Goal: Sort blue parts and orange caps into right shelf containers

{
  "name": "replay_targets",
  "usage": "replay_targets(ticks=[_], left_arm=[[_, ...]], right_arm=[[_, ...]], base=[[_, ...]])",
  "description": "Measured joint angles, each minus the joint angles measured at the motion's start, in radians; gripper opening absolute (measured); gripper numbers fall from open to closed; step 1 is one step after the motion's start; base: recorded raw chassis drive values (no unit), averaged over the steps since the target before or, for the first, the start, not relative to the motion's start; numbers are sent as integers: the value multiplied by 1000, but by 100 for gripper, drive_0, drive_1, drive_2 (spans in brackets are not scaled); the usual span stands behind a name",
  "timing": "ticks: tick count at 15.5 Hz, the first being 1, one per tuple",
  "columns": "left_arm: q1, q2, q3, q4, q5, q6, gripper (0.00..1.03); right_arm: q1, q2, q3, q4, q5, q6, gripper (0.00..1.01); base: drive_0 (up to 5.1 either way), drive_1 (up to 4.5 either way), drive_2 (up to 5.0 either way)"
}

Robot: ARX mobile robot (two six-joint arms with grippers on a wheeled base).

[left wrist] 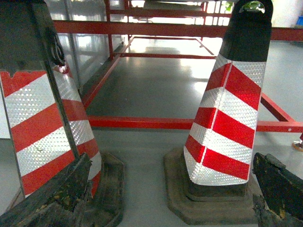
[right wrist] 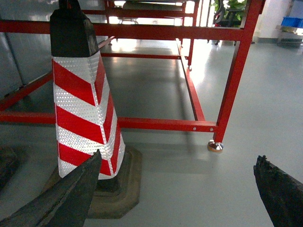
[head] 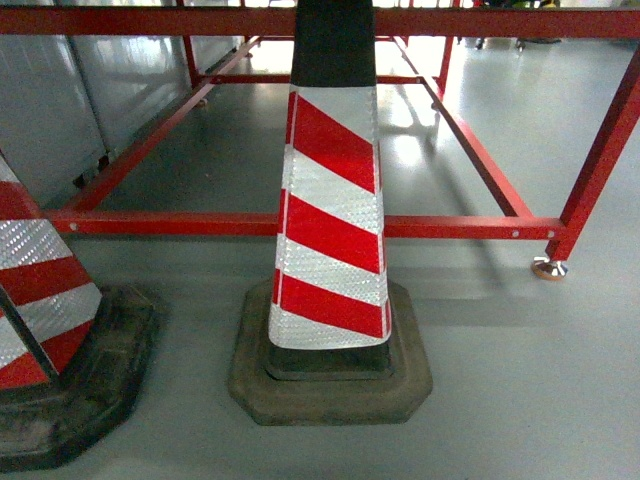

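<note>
Containers [right wrist: 290, 21] distant, blurred; long axis indiscernible.

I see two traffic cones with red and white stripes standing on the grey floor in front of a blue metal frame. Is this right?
Not quite: the metal frame is red, not blue, as the head view shows. The rest holds: one striped cone stands in the middle and a second cone at the left edge, both on the grey floor in front of that frame.
</note>
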Motion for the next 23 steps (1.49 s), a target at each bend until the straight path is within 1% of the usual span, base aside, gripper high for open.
replay_targets(ticks=[6,12,23], left_arm=[[0,0,0,-2,-2,0,98],[0,0,0,0,-1,1,98],[0,0,0,0,-2,2,98]], right_arm=[[0,0,0,-1,2,0,98],[0,0,0,-1,2,8,98],[0,0,0,0,2,8,98]], base=[[0,0,0],[0,0,0],[0,0,0]])
